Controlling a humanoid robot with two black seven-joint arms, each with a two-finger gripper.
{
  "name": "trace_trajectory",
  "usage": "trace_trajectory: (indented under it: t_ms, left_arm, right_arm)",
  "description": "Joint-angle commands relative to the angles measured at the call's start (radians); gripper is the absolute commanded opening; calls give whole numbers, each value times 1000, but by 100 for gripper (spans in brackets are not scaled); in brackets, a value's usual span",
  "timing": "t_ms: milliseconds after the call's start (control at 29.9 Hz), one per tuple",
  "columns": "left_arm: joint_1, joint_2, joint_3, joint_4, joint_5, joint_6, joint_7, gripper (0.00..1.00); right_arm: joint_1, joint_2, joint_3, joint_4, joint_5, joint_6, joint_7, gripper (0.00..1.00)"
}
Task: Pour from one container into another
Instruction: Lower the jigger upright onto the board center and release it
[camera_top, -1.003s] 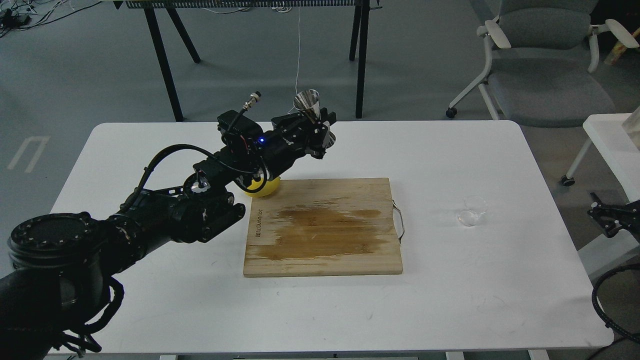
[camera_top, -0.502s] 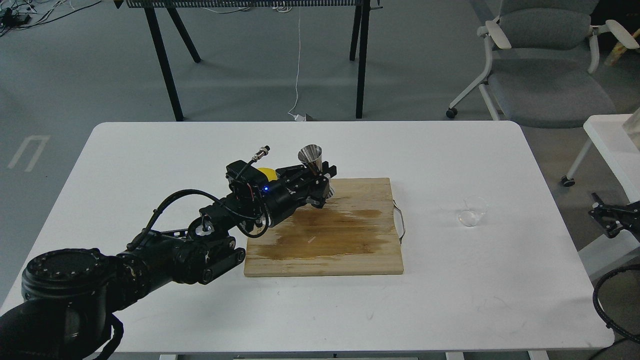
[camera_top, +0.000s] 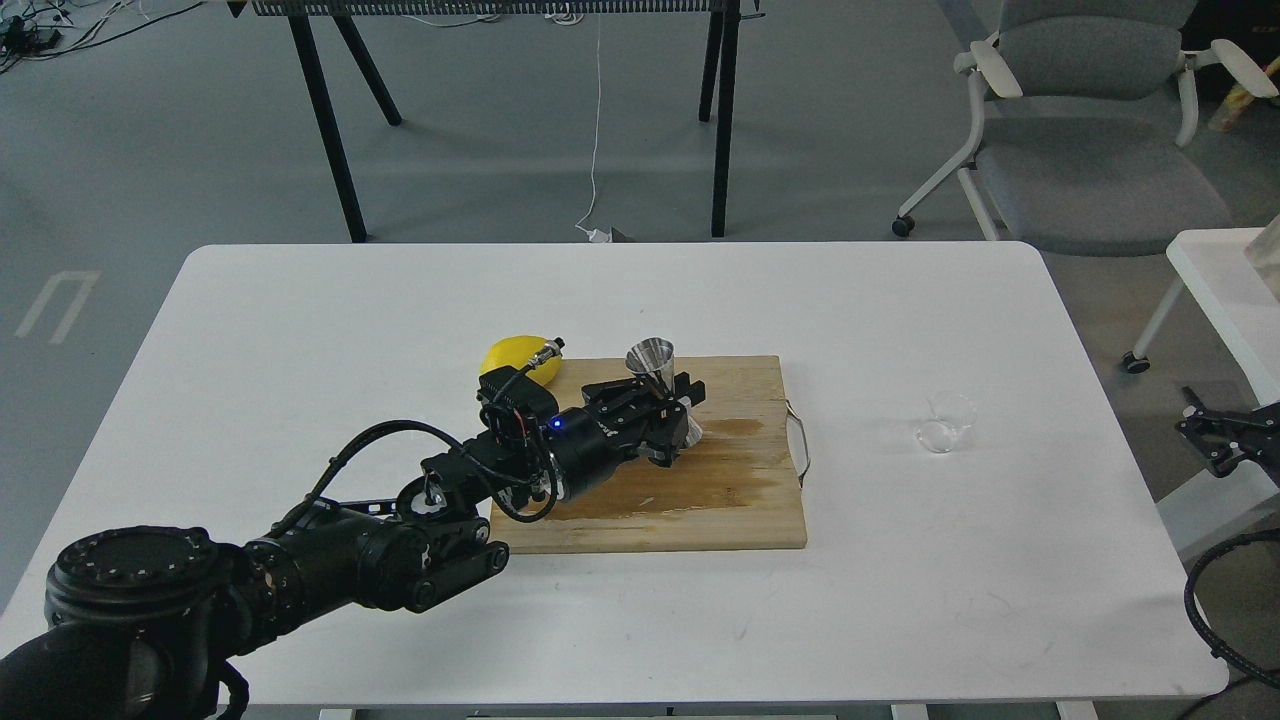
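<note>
Head view, looking down on a white tabletop (camera_top: 300, 330). No brand, label or readable writing anywhere; the print on the left part of the wooden cutting board (camera_top: 720, 500) now covered by the arm. Left end effector (camera_top: 672, 415) low over the board's far half, closed on the waist of the steel jigger (camera_top: 662, 385), held upright with the open upper cone facing up. Lower cone mostly masked by the black fingers; contact between its base and the board impossible to tell. Blue light lit on the wrist housing behind the fingers. Dark wet stain spread across the board's middle, partly hidden under the arm. Metal wire handle (camera_top: 800, 440) at the board's right edge, only thinly visible. Lemon (camera_top: 512, 355) just beyond the board's far-left corner, its near side cut off by the wrist and a cable connector. Small clear cup (camera_top: 944, 420) standing alone toward the tabletop's right edge, well apart from the board and from the jigger; faint against the white surface, contents not discernible. Right end effector (camera_top: 1215, 440) barely in view past the tabletop's right edge, cropped by the frame, dark and small; open or closed cannot be told. Grey office chair (camera_top: 1090, 150) on the floor beyond the far-right corner, cut off at the top.
</note>
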Motion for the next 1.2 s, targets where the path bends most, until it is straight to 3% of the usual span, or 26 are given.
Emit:
trace_trajectory:
  t_ms: [0,334,937,1003,1104,1171]
  left_arm:
    - [10,0,2,7,-2,0,0,20]
    - [13,0,42,68,0,0,0,21]
    - [38,0,42,68,-3,0,0,48]
    - [38,0,42,68,-3,0,0,55]
    - [38,0,40,68,-5,0,0,84]
    - [38,0,40,67,-6,0,0,88]
  right_arm:
    - [0,0,0,0,0,0,0,99]
    - [-3,0,0,0,0,0,0,99]
    - [-7,0,0,0,0,0,0,99]
    - [-7,0,0,0,0,0,0,99]
    - [-7,0,0,0,0,0,0,99]
    - [-7,0,0,0,0,0,1,99]
